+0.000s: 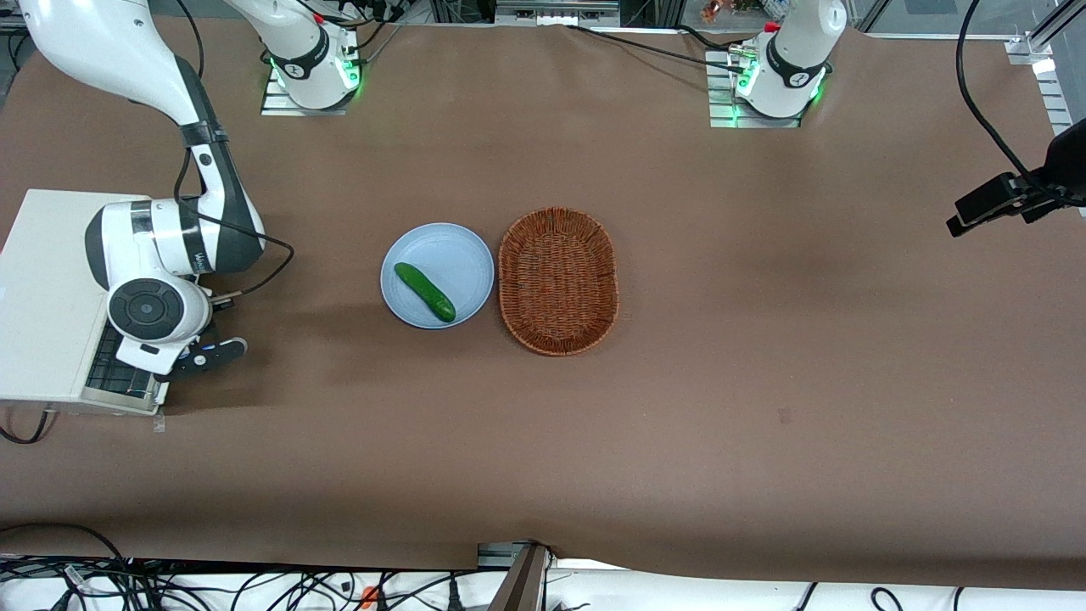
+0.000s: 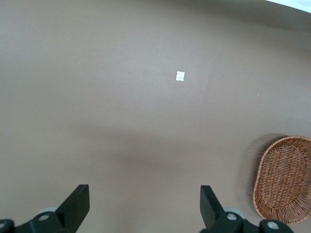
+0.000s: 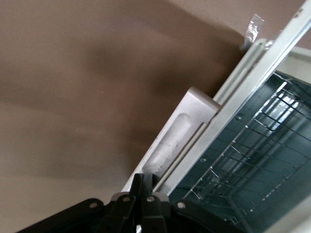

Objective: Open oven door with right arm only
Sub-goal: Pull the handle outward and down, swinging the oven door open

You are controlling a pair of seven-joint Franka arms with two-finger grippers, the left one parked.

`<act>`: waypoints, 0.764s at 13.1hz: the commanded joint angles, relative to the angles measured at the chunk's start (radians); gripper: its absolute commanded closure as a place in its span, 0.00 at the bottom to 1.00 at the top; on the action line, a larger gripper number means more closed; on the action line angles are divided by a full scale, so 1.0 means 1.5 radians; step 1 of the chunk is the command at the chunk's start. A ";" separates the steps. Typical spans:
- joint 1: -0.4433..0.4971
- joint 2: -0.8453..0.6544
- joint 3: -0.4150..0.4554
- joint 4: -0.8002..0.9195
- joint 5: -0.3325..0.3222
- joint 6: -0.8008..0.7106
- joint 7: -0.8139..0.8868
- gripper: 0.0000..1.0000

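Right now I have the gripper (image 3: 144,187) at the oven door (image 3: 252,145), fingers pinched together against its silver handle (image 3: 175,141), whose length runs straight away from them.

Robotics lab: arm bases (image 1: 310,64) bolted to a brown-covered table (image 1: 679,424), loose cables (image 1: 254,590).

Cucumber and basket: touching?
Apart. The front view shows the cucumber lying on the blue plate, with plate rim and a strip of table between it and the basket.
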 commanded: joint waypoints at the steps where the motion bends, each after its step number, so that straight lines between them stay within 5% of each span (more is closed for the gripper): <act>1: -0.039 0.076 -0.024 0.004 -0.011 0.078 -0.009 1.00; 6: -0.041 0.107 -0.025 0.004 0.013 0.104 -0.008 1.00; 10: -0.047 0.120 -0.025 0.004 0.074 0.116 -0.006 1.00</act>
